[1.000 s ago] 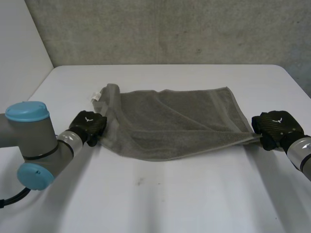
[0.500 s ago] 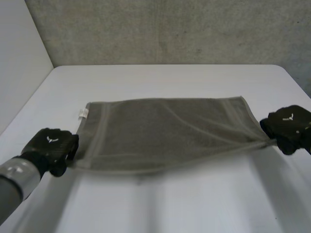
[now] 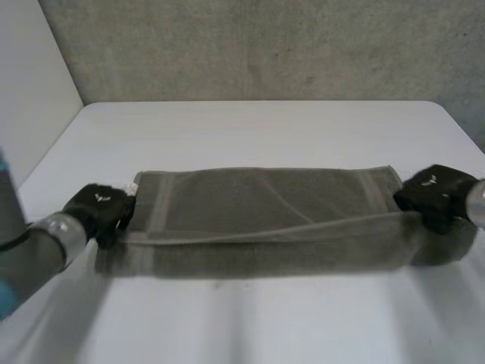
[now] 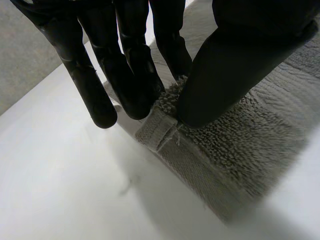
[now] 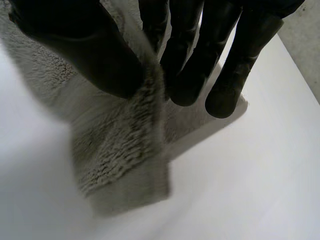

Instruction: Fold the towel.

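A grey-green towel (image 3: 258,208) is stretched between my two hands, its near edge raised a little above the white table (image 3: 258,121) and its far part lying flat on it. My left hand (image 3: 98,211) pinches the towel's left corner (image 4: 165,125) between thumb and fingers. My right hand (image 3: 434,196) pinches the right corner (image 5: 145,105) the same way. A small white label (image 3: 129,187) sticks out at the left end. The towel's shadow lies on the table below it.
A grey wall (image 3: 258,45) stands behind the table's far edge. The table's left edge (image 3: 45,159) runs close to my left arm (image 3: 30,254).
Both hands have moved apart and lifted the towel's corners. The towel went from being bunched at its left end to being pulled taut.
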Robot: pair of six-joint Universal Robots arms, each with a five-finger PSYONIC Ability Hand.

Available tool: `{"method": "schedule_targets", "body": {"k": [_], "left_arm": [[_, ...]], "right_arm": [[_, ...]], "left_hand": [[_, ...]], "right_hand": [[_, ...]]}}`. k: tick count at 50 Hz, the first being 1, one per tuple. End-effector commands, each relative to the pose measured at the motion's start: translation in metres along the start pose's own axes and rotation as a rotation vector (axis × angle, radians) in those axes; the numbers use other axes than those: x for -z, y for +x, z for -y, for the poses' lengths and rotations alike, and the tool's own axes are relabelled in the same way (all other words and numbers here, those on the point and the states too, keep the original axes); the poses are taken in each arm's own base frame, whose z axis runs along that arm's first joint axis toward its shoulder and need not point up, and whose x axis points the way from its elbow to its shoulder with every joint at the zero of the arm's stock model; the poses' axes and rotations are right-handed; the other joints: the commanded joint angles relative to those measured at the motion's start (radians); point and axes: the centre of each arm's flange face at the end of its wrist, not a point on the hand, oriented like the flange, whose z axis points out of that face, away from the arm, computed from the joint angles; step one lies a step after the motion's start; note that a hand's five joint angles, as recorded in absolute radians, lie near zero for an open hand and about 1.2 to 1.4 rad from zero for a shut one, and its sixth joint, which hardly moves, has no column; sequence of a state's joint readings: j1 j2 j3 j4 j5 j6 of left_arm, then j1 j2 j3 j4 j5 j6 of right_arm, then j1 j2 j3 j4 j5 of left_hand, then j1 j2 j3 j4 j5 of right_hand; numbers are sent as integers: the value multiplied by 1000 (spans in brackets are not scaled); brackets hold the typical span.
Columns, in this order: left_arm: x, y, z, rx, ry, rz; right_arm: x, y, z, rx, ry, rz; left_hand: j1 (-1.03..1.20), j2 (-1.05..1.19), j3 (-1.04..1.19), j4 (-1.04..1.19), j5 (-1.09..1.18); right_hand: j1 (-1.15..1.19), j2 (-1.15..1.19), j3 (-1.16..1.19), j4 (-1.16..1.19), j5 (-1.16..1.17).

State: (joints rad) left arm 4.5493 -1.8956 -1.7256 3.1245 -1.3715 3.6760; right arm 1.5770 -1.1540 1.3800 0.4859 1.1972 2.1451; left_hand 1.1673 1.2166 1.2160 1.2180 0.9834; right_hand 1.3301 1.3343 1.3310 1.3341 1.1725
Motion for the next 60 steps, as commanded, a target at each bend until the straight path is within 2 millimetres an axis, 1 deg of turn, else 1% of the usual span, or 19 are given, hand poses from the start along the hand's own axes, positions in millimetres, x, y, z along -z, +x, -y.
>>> {"method": "schedule_targets", "body": {"k": [1,4,9,17,29,30,31,32,33,34,35,42,48,50,52,53,55,58,60], "left_arm": [[-64,-17,17,64,63,24],[-73,-20,22,72,82,33],[-104,-24,36,68,141,59],[-133,-32,43,56,178,118],[-158,-31,32,52,179,124],[-159,-31,31,52,178,122],[-159,-31,31,52,178,122],[-160,-30,30,52,175,120],[-160,-30,29,53,171,122],[-160,-30,29,53,171,122],[-160,-29,29,53,170,121],[-154,-22,34,56,176,107],[-133,-29,51,78,199,119],[-125,-30,55,86,203,118],[-105,-28,58,98,195,108],[-104,-28,58,98,195,108],[-81,-24,56,100,179,95],[-69,-21,54,101,174,91],[-50,-14,48,101,178,90]], "right_arm": [[-52,6,16,4,47,-52],[-60,5,21,12,61,-66],[-93,13,31,29,88,-137],[-123,25,37,46,84,-241],[-142,38,38,53,94,-322],[-144,38,38,53,97,-323],[-144,38,38,53,97,-323],[-146,37,37,52,96,-322],[-147,34,38,56,99,-317],[-147,34,38,56,99,-317],[-148,30,41,59,103,-315],[-146,35,48,30,134,-355],[-120,53,68,-114,212,-400],[-112,58,73,-148,232,-405],[-95,59,78,-191,238,-396],[-95,59,78,-191,238,-396],[-77,48,75,-212,206,-346],[-67,39,72,-212,192,-310],[-51,25,56,-227,169,-243]], "left_hand": [[229,180,180,178,238],[229,180,180,178,238],[229,180,180,178,238],[229,180,180,178,238],[229,180,180,178,238],[229,180,180,178,238],[229,180,180,178,238],[-38,-87,-87,-89,-29],[-730,-779,-778,-780,-720],[-736,-786,-785,-787,-727],[-993,-1042,-1041,-1044,-983],[-989,-1038,-1038,-1040,-980],[-989,-1038,-1038,-1040,-980],[-989,-1038,-1038,-1040,-980],[-989,-1038,-1038,-1040,-980],[-989,-1038,-1038,-1040,-980],[-989,-1038,-1038,-1040,-980],[-989,-1038,-1038,-1040,-980],[-989,-1038,-1038,-1040,-980]], "right_hand": [[66,62,65,62,49],[66,62,65,62,49],[66,62,65,62,49],[66,62,65,62,49],[66,62,65,62,49],[-72,-76,-73,-76,-89],[-74,-78,-75,-78,-91],[-690,-694,-691,-694,-707],[-1156,-1160,-1156,-1160,-1172],[-1156,-1160,-1156,-1160,-1172],[-1156,-1160,-1156,-1160,-1172],[-1156,-1160,-1156,-1160,-1172],[-1156,-1160,-1156,-1160,-1172],[-1156,-1160,-1156,-1160,-1172],[-1156,-1160,-1156,-1160,-1172],[-1156,-1160,-1156,-1160,-1172],[-1156,-1160,-1156,-1160,-1172],[-1156,-1160,-1156,-1160,-1172],[-1156,-1160,-1156,-1160,-1172]]}}
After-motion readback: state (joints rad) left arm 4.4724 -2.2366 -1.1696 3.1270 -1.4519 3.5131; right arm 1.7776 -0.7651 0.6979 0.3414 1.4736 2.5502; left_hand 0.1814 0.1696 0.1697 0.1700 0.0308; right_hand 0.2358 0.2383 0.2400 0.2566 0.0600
